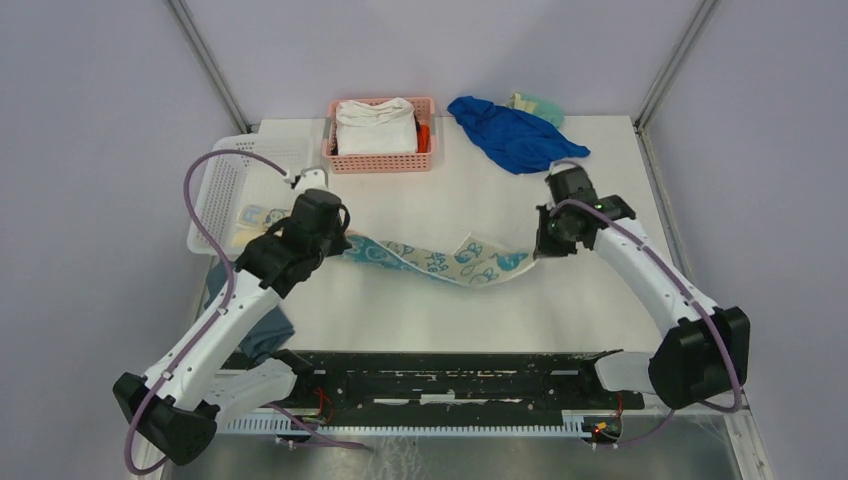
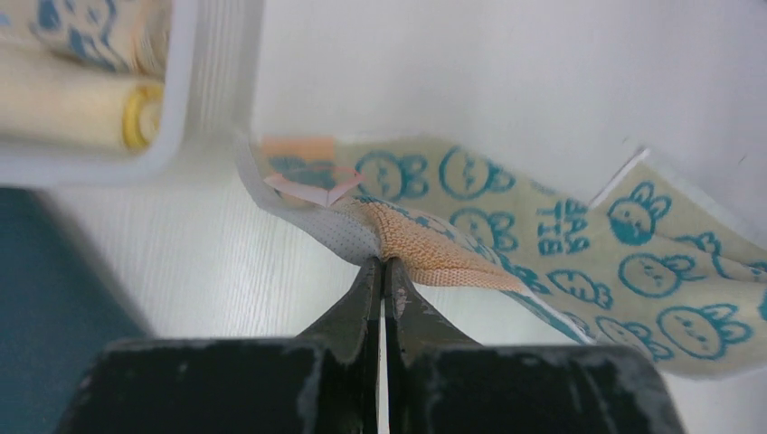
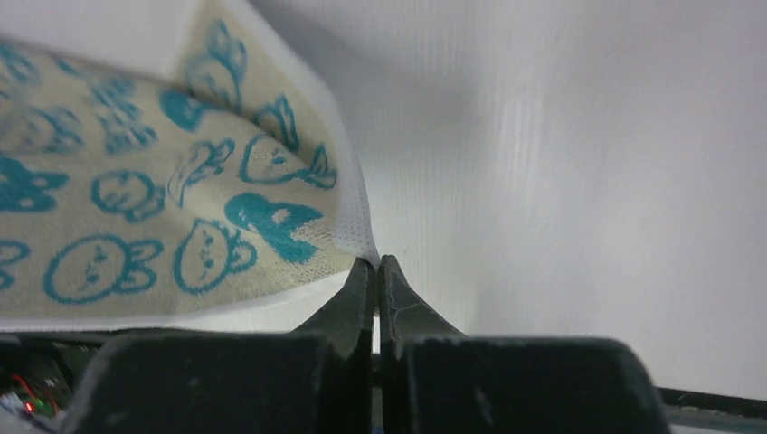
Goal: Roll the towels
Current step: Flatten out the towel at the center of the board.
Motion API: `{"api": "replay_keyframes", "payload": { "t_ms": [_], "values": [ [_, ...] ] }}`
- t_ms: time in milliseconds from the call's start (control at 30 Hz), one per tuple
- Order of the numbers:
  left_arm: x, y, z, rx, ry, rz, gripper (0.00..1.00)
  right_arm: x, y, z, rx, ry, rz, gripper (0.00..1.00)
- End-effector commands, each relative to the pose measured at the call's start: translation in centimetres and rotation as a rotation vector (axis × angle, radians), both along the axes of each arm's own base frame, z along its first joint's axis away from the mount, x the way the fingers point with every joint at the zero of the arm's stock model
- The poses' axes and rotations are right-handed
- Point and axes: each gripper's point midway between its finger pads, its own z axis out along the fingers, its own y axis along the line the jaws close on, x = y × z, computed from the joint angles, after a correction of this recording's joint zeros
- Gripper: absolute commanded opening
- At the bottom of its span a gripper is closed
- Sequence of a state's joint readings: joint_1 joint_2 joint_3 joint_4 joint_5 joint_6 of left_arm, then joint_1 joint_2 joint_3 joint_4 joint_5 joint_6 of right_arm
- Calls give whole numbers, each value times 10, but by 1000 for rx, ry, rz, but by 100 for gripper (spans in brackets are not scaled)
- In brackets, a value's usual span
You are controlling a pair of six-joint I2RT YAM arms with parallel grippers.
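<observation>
far left: white tray point(image 1: 218, 185) at the edge of the table point(image 1: 520, 310), holding rolled towels point(image 2: 63, 108), one plain yellow, one with blue rabbit print. mostly cut off in the left wrist view, and partly blocked by the arm from above.

left gripper point(image 2: 384, 267): closed fully, pinching a bunched fold at the left end of the rabbit-face towel point(image 1: 440, 262), just beside the tray wall. orange knit backing and a pink tag exposed at the pinch.

towel location: strung across the middle of the table between both grippers, unrolled, with a twist and a sag near mid-span. contact between the sag and the table: impossible to tell.

handling: treat as light, thin and limp, with no stiffness and no fragility. expect sagging, twisting and bunching under any slack. take hold at corners or along the hem for a firmer hold. avoid mid-span grips, likely to gather extra layers. spread flat before rolling.

right gripper point(image 3: 375, 264): closed fully at the right corner of the towel, apparently with only the white hem between the tips. shallow bite, judged prone to slipping out under tension.

hidden or unclear: left end of the towel under the left wrist from above; depth of cloth inside either pinch; table beyond the right corner soft and featureless in the right wrist view.
</observation>
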State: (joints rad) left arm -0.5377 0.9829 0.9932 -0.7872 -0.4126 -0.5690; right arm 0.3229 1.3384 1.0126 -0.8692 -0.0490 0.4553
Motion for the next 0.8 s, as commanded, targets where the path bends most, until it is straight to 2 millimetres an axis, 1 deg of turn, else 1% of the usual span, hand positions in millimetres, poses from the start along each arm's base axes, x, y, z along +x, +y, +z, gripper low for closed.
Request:
{"api": "replay_keyframes", "payload": {
  "t_ms": [0,67,100,167,233,333,433,500,533,600,667,700,767],
  "values": [
    [41,8,103,34,-302,29,3,45,-38,113,-75,-353,-119,0],
    [44,5,136,4,-379,8,3,48,-47,146,-74,-438,-147,0],
    [44,2,148,-13,-409,-12,3,48,-49,160,-68,-472,-156,0],
    [42,-5,165,-36,-455,-64,3,42,-53,180,-60,-516,-170,0],
    [34,-9,174,-53,-480,-115,3,32,-57,193,-53,-545,-186,0],
    [15,-9,181,-75,-495,-173,3,11,-65,202,-48,-566,-221,0],
    [-8,-6,177,-104,-481,-218,3,-14,-73,205,-44,-569,-253,0],
    [-25,-5,170,-135,-454,-242,3,-30,-75,207,-33,-556,-266,0],
    [-32,-6,163,-158,-427,-251,3,-38,-74,206,-18,-538,-263,0],
    [-44,-9,149,-195,-372,-267,3,-46,-67,201,21,-496,-254,0],
    [-51,-13,133,-225,-314,-272,3,-47,-59,194,56,-457,-250,0],
    [-51,-14,124,-233,-287,-261,3,-45,-57,189,59,-439,-255,0],
    [-45,-12,104,-219,-247,-215,3,-34,-58,178,41,-426,-276,0]
  ]
}}
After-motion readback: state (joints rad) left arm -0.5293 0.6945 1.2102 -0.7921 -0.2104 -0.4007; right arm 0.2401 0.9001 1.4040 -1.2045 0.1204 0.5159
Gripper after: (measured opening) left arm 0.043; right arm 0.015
